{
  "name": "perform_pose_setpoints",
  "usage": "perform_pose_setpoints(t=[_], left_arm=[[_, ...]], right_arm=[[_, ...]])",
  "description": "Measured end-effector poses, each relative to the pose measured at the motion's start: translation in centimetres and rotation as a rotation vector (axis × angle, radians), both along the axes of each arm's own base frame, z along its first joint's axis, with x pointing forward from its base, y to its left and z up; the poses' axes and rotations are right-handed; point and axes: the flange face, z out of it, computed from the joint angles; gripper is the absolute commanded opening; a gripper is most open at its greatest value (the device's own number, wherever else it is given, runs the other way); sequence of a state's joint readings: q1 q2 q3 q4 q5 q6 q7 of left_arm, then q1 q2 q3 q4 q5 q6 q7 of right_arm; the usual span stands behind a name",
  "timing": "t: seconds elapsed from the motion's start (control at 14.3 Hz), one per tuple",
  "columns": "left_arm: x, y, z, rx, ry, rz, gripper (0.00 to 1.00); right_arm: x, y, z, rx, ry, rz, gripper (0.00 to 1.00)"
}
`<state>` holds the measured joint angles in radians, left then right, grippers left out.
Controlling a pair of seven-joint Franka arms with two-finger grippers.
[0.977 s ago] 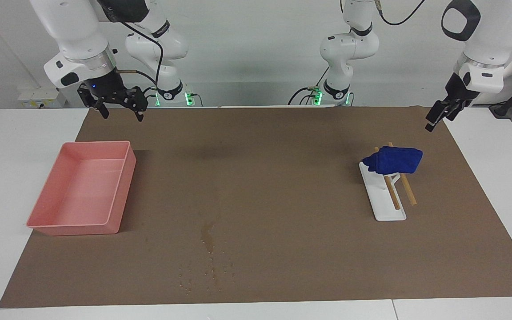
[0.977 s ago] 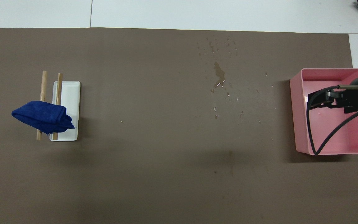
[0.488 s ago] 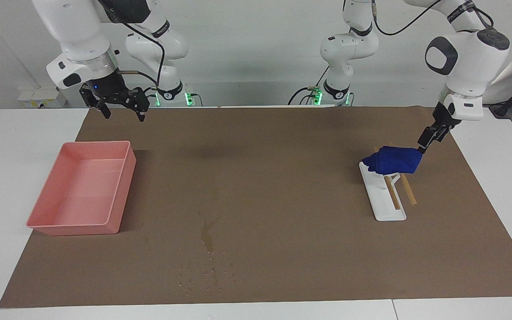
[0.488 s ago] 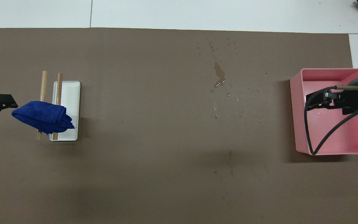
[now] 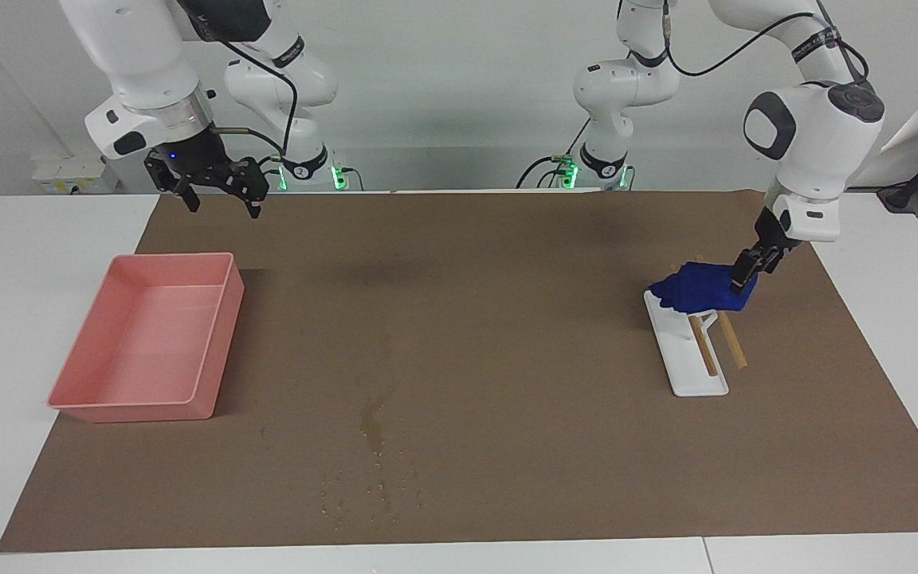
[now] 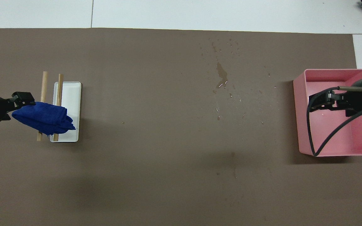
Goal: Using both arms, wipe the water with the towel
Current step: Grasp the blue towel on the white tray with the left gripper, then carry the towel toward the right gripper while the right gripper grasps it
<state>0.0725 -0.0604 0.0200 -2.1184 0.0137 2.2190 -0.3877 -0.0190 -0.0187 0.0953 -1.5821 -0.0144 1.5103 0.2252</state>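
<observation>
Towel [image 5: 702, 288], deep blue, lies draped over my two-dowel white rack [image 5: 694, 360] at the left arm's end of the mat; the left gripper [image 5: 746, 273] touches its edge, fingers open. Water [image 5: 371, 422] streaks mid-mat, farther from the robots. My right gripper [image 5: 216, 190] hangs spread apart above the pink tray [image 5: 216, 351].

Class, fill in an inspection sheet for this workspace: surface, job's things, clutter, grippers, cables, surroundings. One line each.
Surface: brown mat covering a white table.
Job's things: small royal-blue cloth towel draped over two wooden rods of a white rack; thin amber wet streak of water with scattered droplets, farther from the robots than the towel.
Clutter: pink plastic tray, nothing seen in it, toward the right arm's end.
Grippers: left gripper at the towel's edge; right gripper open, waiting in the air by the pink tray.
Cables: black cable looping from the right arm above the tray.
Surroundings: pale wall, green lights at the arm bases.
</observation>
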Motion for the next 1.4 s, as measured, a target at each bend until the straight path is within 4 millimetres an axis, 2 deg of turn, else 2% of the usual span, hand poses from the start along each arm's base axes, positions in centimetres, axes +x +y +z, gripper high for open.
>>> perform_pose_setpoints(t=[0.07,0.14,0.21,0.28,0.35,0.49,0.56,0.77,0.98,1.12,1.26,1.4], left_arm=[[-0.1,-0.3,-0.5,0.0,-0.003,-0.005,0.94],[-0.2,-0.5,-0.9,0.0,-0.003,-0.009,0.7],[-0.3,-0.6,-1.1,0.0,0.0,-0.011,0.52],[-0.3,-0.6,-1.2,0.0,0.002,-0.011,0.4],[-0.3,-0.7,-1.2,0.0,0.003,-0.012,0.35],[-0.3,-0.6,-1.2,-0.001,0.004,-0.011,0.09],[-0.3,-0.6,-1.2,-0.001,0.004,-0.01,0.01],[-0.1,-0.6,-0.2,-0.003,0.028,-0.005,0.0],[0.8,-0.6,2.2,-0.007,0.075,0.006,0.0],[1.6,-1.3,4.0,-0.029,0.077,0.058,0.0],[2.2,-3.6,5.7,-0.098,0.063,0.152,0.0],[2.5,-7.0,7.3,-0.146,0.052,0.25,0.0]], right_arm=[[0.0,0.0,-0.1,0.0,0.001,0.0,1.0],[0.0,0.0,-0.1,0.0,0.003,0.0,1.0],[0.0,0.0,-0.2,0.0,0.003,0.0,1.0],[-0.1,0.0,-0.1,0.0,0.003,0.0,1.0],[-0.1,0.0,-0.1,0.0,0.003,0.0,1.0],[-0.1,0.0,-0.2,0.0,0.004,0.0,1.0],[-0.2,0.0,-0.2,-0.001,0.006,0.0,1.0],[-0.2,0.0,-0.3,-0.001,0.007,0.0,1.0],[-0.3,0.0,-0.2,-0.001,0.005,0.0,1.0],[-0.3,0.0,-0.1,-0.002,0.003,-0.017,1.0],[-0.3,0.1,-0.1,0.007,0.001,-0.067,1.0],[-0.2,0.8,0.0,0.059,-0.003,-0.145,1.0]])
